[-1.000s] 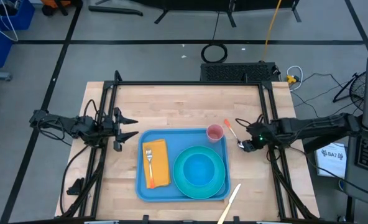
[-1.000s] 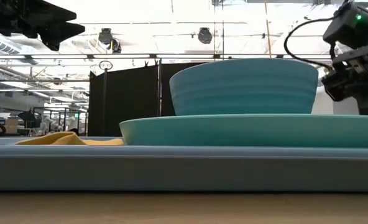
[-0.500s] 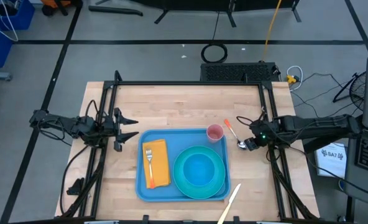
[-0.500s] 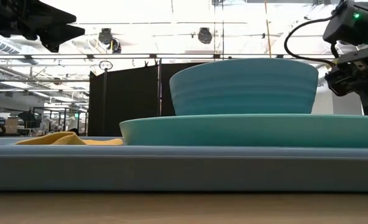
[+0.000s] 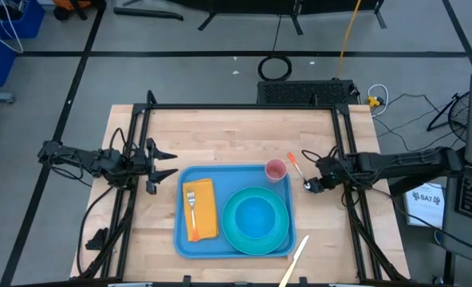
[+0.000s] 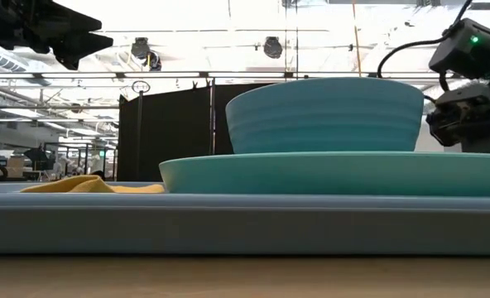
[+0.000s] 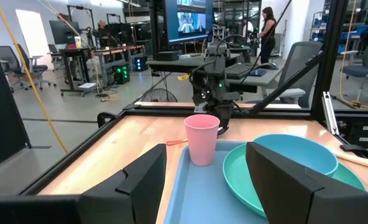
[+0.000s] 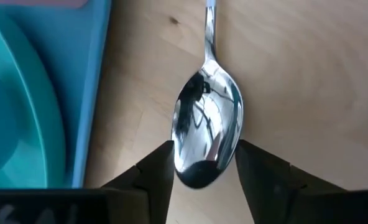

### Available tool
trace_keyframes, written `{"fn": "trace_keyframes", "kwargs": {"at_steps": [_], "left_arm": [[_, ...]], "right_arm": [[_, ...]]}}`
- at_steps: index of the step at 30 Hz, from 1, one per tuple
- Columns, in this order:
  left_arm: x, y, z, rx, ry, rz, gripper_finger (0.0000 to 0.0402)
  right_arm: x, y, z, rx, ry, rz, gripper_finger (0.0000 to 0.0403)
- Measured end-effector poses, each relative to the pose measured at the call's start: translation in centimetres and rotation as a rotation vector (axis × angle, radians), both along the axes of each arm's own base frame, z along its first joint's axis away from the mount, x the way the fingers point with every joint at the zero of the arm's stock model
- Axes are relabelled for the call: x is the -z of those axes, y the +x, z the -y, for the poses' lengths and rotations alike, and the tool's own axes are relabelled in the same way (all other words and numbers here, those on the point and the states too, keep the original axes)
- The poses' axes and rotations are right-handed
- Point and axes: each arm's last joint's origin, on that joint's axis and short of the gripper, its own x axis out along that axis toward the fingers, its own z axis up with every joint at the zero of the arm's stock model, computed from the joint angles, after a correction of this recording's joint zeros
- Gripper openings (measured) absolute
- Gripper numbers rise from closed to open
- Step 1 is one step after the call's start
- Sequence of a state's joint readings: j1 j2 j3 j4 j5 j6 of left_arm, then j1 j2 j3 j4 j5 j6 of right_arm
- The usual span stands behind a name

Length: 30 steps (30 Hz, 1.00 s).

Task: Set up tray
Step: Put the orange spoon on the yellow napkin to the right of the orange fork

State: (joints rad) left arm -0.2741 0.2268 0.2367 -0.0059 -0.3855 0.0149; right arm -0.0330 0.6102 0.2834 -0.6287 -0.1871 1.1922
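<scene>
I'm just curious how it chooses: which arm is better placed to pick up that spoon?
The right. Its gripper is directly over the spoon, fingers open either side of the bowl end. The left gripper waits beyond the tray.

Napkin (image 5: pixel 200 210) with fork (image 5: pixel 192 209), plate (image 5: pixel 256 221) and cup (image 5: pixel 276 170) on the tray (image 5: pixel 234 172); spoon (image 5: pixel 300 172) just right of it.

Left dark two-finger gripper (image 5: pixel 172 162) at centre-left of the high view — fingers spread, hovering. Right dark two-finger gripper (image 5: pixel 308 186) at centre-right — lowered, fingers parted.
</scene>
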Motion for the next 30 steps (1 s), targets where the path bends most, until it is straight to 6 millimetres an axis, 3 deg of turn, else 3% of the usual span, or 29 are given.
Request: {"fn": "trace_keyframes", "kwargs": {"at_steps": [9,16,30], "left_arm": [[0.0,0.0,0.0,0.0,-0.005,-0.001,0.0228],[0.1,0.0,0.0,-0.006,-0.004,-0.006,0.0228],[0.1,0.0,0.0,-0.008,-0.008,-0.005,0.0228]], "right_arm": [[1.6,-0.2,0.0,0.04,0.012,0.01,0.0113],[1.8,0.0,0.4,0.004,-0.144,0.045,0.0011],[0.3,1.5,1.5,0.078,-0.605,0.239,0.0001]]}}
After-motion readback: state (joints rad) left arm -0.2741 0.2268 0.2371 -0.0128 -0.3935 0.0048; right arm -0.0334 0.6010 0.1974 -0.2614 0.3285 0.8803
